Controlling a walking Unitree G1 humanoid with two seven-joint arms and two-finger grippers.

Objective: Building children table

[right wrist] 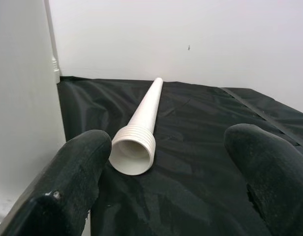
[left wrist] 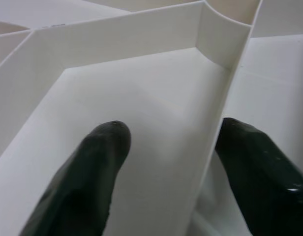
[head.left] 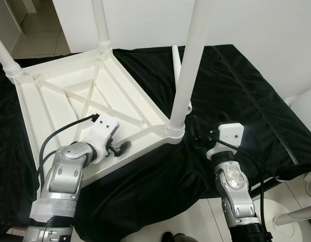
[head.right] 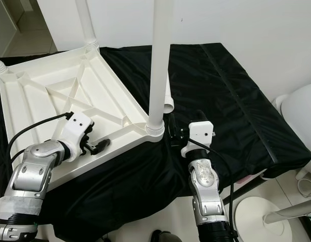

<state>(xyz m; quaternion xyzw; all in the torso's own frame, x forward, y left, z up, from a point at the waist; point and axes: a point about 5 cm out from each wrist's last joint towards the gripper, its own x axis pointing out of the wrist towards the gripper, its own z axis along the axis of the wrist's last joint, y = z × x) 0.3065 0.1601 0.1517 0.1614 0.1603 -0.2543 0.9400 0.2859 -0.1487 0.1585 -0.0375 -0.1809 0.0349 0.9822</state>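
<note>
Both silver arms are working at the near edge of the black cloth-covered surface (head.left: pixel 236 80): the left gripper (head.left: pixel 120 147), fingers spread, is straddling a rib of the upturned white plastic children's tabletop (head.left: pixel 69 96), while the right gripper (right wrist: pixel 166 167), fingers spread, is lining up on the loose white threaded leg (right wrist: pixel 141 128), probably the last to screw in.

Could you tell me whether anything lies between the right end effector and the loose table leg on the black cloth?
Nothing visible does. The right end effector is open and faces the threaded end of the loose leg across bare black cloth.
</note>
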